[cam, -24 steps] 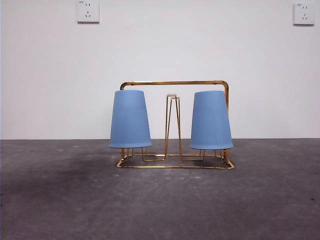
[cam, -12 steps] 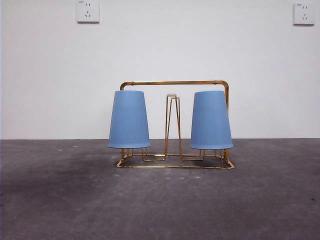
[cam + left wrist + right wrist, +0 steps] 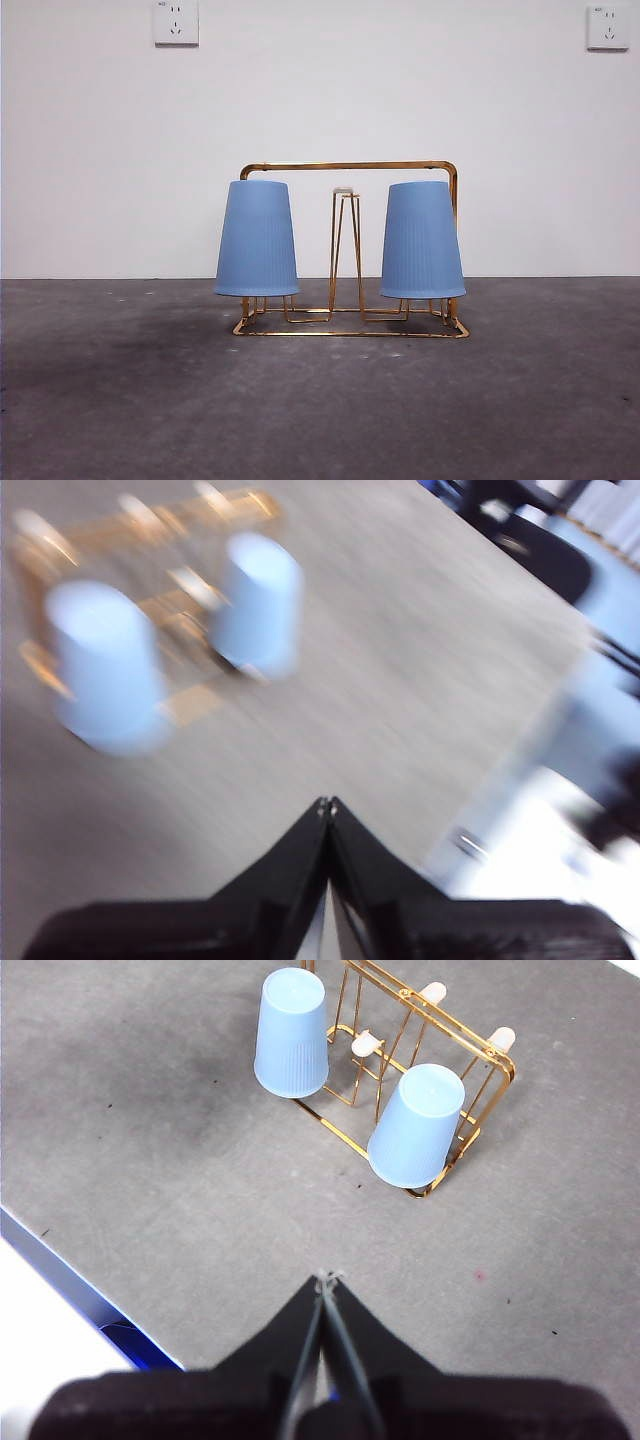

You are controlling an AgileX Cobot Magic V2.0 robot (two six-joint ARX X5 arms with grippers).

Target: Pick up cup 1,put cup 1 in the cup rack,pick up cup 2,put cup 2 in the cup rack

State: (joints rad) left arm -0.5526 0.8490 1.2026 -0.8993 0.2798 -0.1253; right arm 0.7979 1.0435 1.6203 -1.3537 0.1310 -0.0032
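1. The cup rack stands on the grey bench, a gold wire frame with an arched top bar and a bare middle prong between the two cups.
2. Cup 1 and cup 2, both blue and ribbed, sit upside down over the prongs at either end, well apart from each other. Which cup bears which number cannot be told; I name them by side in the front view.
3. The left gripper is high above the bench with its fingers closed on nothing; its picture is smeared.
4. The right gripper hangs clear of the rack, fingers also pressed together and empty.
5. Judged from this, both placements look done.
6. Risk: cup 1 appears to hang slightly off plumb, so it may be seated loosely; a knock to the light rack from an arm could tip it off.
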